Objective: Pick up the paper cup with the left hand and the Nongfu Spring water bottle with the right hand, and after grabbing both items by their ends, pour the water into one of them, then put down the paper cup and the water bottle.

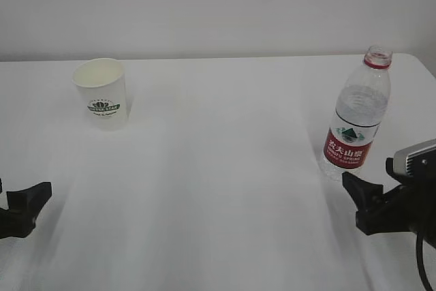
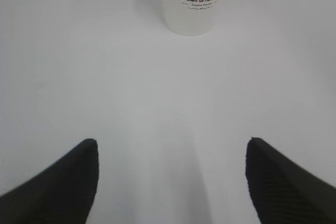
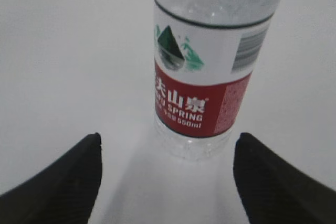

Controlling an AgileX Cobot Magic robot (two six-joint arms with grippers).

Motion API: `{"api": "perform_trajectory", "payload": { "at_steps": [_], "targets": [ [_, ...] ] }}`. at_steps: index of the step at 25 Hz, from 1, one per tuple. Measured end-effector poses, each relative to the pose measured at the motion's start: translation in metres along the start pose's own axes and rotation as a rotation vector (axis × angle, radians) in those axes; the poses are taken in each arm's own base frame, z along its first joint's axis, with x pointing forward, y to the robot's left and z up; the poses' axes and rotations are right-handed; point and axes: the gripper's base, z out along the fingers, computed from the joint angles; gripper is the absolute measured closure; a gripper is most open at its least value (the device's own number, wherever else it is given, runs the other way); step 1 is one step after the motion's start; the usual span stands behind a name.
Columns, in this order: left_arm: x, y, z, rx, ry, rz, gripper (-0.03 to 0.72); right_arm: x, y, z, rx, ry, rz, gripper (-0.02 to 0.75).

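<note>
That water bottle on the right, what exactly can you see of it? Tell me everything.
The clear ribbed plastic water bottle stands upright on the white table, at the right side. It has a red neck ring, no cap, and a red label with white Chinese characters, "SPRING", a green mountain emblem and a barcode. Nothing grips it: the right black two-finger tool sits just in front, open, its tips either side of the base without touching.

White paper cup (image 1: 102, 92) with a green logo; clear ribbed water bottle (image 1: 356, 115), red label, white characters; black fingers (image 2: 63, 182), white counter (image 1: 218, 189).
</note>
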Motion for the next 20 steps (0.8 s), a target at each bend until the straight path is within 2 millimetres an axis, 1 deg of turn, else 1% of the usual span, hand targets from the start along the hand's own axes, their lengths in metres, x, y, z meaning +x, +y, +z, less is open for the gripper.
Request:
{"api": "perform_trajectory", "payload": {
  "at_steps": [2,5,13,20],
  "targets": [
    [0.000,0.000,0.000,-0.002,0.000,0.000,0.041,0.006,0.001,0.002,-0.003,0.029,0.001,0.146],
    [-0.002,0.000,0.002,-0.005,-0.009,-0.001,0.031,0.009,0.001,0.003,-0.006,0.043,0.000,0.146],
    [-0.013,0.000,0.012,-0.004,-0.058,-0.002,0.029,0.000,0.000,0.013,-0.003,-0.004,-0.001,0.146],
    [-0.014,0.001,0.013,-0.019,-0.064,-0.010,0.028,-0.002,-0.002,0.017,0.022,-0.012,0.010,0.146]
  ]
}}
